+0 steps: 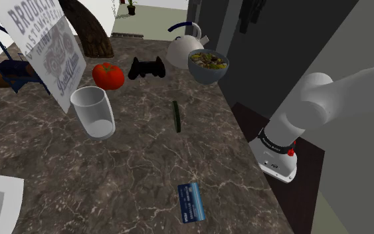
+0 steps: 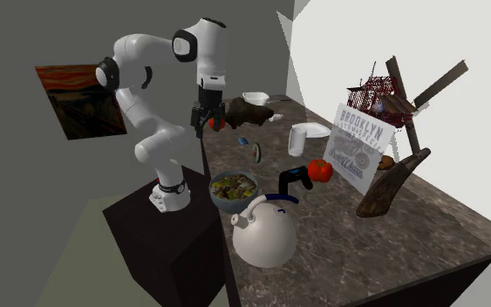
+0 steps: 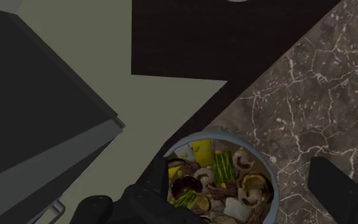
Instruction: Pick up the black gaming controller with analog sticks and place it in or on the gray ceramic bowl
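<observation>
The black gaming controller (image 1: 145, 68) stands upright on its handles at the back of the marble counter, between a red tomato (image 1: 108, 75) and the gray bowl (image 1: 208, 65). The bowl holds mixed food and stands near the counter's edge. In the second exterior view the controller (image 2: 294, 179) sits between the bowl (image 2: 235, 189) and the tomato (image 2: 321, 169). My gripper (image 2: 201, 122) hangs high over the counter's edge, well away from the controller. Seen from the wrist, the gripper (image 3: 234, 188) is open and holds nothing, with the bowl (image 3: 219, 181) far below between its fingers.
A white kettle (image 1: 184, 48) stands right behind the bowl. An empty glass (image 1: 93, 112), a dark green stick (image 1: 177, 115) and a blue card (image 1: 191, 201) lie on the counter (image 1: 139, 166). A printed poster (image 1: 46, 46) leans at the back left.
</observation>
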`<action>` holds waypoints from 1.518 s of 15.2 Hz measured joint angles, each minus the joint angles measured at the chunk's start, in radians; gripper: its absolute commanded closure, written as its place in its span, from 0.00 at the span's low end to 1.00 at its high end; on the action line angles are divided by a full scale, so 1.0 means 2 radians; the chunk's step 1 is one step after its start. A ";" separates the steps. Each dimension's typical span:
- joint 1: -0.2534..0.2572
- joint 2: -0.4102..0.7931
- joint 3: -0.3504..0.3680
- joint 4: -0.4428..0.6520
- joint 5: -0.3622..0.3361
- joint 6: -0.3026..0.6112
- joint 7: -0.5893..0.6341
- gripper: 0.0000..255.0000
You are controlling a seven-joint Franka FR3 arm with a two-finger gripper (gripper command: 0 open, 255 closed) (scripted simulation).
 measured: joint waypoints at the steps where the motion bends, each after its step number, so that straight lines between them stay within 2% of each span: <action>1: 0.000 0.000 0.000 0.000 0.000 0.000 0.000 0.00; 11: 0.016 0.137 0.039 0.029 0.022 0.101 0.030 0.00; 17: 0.023 0.237 0.061 0.076 0.023 0.152 0.046 0.00; 23: 0.033 0.350 0.085 0.148 0.011 0.187 0.069 0.00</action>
